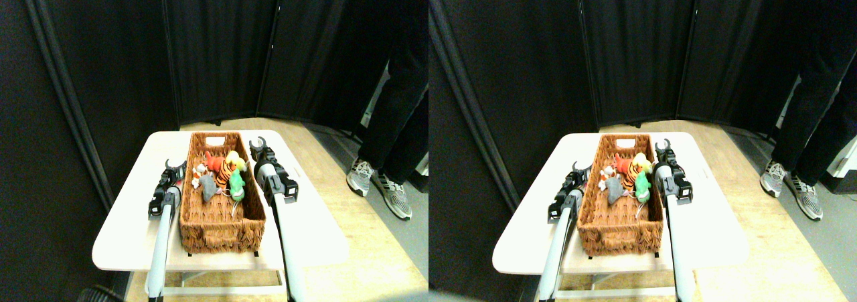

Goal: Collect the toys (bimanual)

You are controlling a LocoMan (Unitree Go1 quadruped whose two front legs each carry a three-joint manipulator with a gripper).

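Toys point(221, 173) bunched mid-basket point(221, 232), which runs long from the table's point(127, 242) near edge toward the far edge; left gripper point(175, 166) and right gripper point(258, 143) flank it outside, fingers apart, empty, right nearer.

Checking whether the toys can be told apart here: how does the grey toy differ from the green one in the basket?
The grey toy is dull grey and lies toward the basket's left side; the green toy is bright green and sits against the right wall of the basket. The grey toy is nearer the left gripper, the green toy nearer the right manipulator. Both are small plush toys lying inside the basket, beside the orange striped toy.
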